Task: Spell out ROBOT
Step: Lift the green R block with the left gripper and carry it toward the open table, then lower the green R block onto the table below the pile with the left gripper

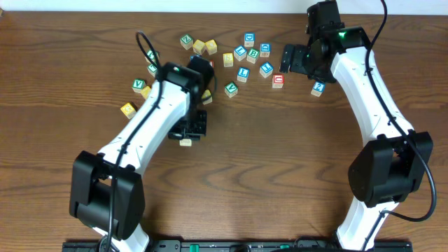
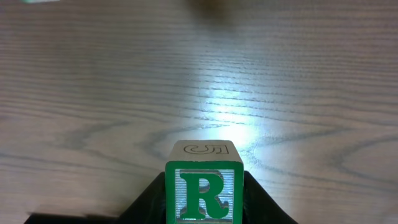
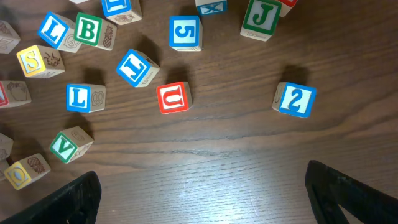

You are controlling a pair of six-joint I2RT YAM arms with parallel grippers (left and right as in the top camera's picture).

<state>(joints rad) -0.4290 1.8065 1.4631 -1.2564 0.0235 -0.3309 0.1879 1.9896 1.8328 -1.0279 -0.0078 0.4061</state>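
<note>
Wood table [image 1: 280, 154]; R cube [image 2: 203, 190] clamped in left jaws, bottom cropped.

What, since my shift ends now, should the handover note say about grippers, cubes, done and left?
Left gripper: shut on the green-framed wooden R cube, over bare table, apart from the pile.
Right gripper: open, empty, above the pile.
Green-framed B cube and a yellow O cube lie loose there; T and second O not made out.
Done: R picked.
Left: place R, then O, B, O, T.

Red U cube [image 3: 173, 98], blue 2 cube [image 3: 295, 99]
</note>
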